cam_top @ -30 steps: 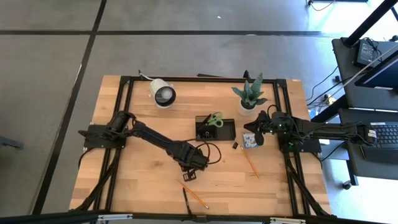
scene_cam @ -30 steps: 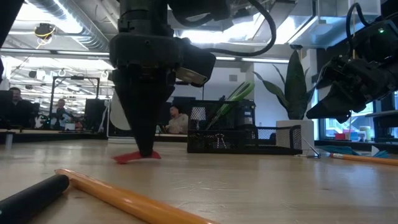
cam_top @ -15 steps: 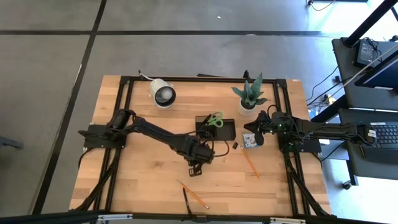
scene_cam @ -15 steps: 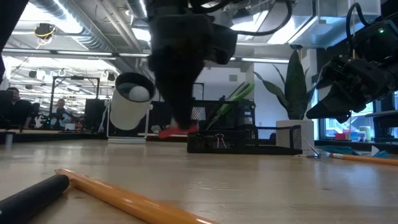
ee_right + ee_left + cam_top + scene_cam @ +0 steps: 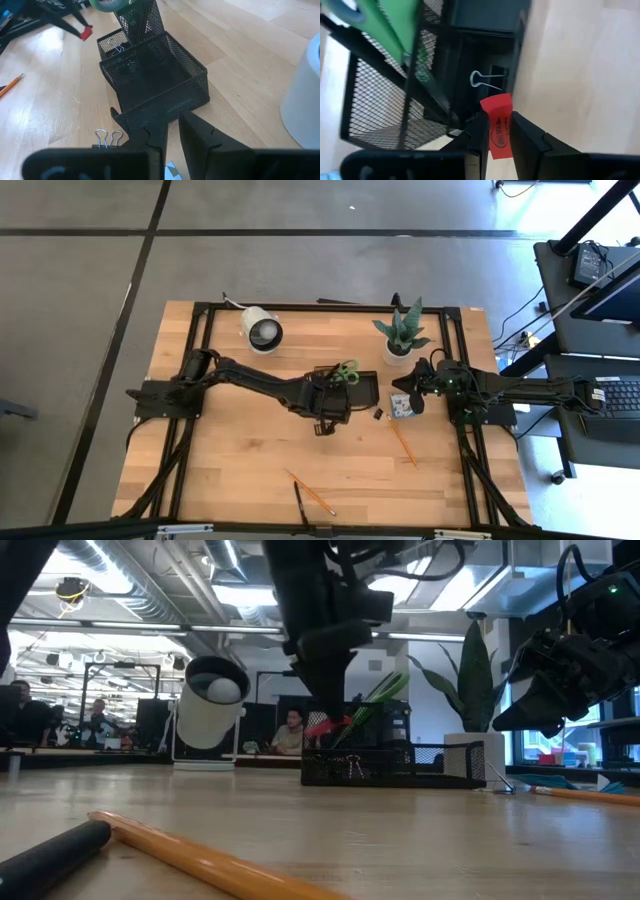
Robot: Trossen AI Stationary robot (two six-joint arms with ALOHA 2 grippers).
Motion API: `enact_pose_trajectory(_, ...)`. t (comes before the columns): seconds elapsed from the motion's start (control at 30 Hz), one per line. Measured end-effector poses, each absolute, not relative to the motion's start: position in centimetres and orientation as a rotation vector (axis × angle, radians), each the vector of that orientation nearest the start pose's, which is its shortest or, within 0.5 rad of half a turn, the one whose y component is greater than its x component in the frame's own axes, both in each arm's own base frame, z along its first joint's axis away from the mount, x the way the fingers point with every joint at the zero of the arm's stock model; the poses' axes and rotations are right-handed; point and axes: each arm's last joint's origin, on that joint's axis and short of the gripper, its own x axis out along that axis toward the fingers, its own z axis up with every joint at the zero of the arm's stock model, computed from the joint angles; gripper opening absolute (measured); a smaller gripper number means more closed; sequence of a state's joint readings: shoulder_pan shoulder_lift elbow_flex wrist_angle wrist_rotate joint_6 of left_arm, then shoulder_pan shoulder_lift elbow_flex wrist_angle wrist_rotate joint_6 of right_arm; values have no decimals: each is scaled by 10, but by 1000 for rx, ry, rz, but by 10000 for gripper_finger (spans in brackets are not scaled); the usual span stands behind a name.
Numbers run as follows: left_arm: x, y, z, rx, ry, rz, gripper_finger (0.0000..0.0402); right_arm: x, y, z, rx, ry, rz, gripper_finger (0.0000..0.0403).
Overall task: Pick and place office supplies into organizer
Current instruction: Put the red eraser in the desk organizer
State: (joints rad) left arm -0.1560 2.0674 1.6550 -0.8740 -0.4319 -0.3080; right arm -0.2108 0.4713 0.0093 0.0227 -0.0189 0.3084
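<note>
Gripping a small red eraser (image 5: 498, 127) between its fingers (image 5: 526, 135), the left end effector (image 5: 322, 418) is held above the tabletop (image 5: 230, 460) at the near edge of the black mesh organizer (image 5: 362, 388) — green-handled scissors (image 5: 346, 372) stand inside. The right end effector (image 5: 412, 392) is parked beside the organizer over a blue pad (image 5: 401, 406), its fingers nearly together and empty — binder clips (image 5: 108, 136) lie below.

The black mesh desk organizer (image 5: 347, 385) stood mid-table, with the green-handled scissors (image 5: 345, 371) rising from its tall cup. Behind it stood the white round lamp (image 5: 262, 330) and the green potted plant (image 5: 400, 335). The left arm (image 5: 255, 383) crossed the table towards it. The near wooden tabletop (image 5: 230, 470) lay mostly open, with only an orange pencil (image 5: 311, 493) and a black pen there.
</note>
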Motion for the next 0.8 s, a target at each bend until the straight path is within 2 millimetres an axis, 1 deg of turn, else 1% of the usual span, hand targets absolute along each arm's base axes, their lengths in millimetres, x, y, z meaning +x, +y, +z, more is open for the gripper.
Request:
enact_pose_trajectory(0.13,418,-47,202,106,1178,429,59,116,-24,127,352,405,-255,51)
enact_pose_trajectory(0.3,421,-41,203,147,1175,404,59,116,-24,127,351,405,-254,51)
enact_pose_trajectory(0.43,424,-37,199,186,1183,378,59,116,-24,127,351,406,-255,51)
enact_pose_trajectory(0.6,428,-34,184,245,1222,342,59,116,-24,126,351,412,-255,51)
enact_pose_trajectory(0.8,432,-27,171,248,1251,359,59,116,-24,126,352,413,-256,51)
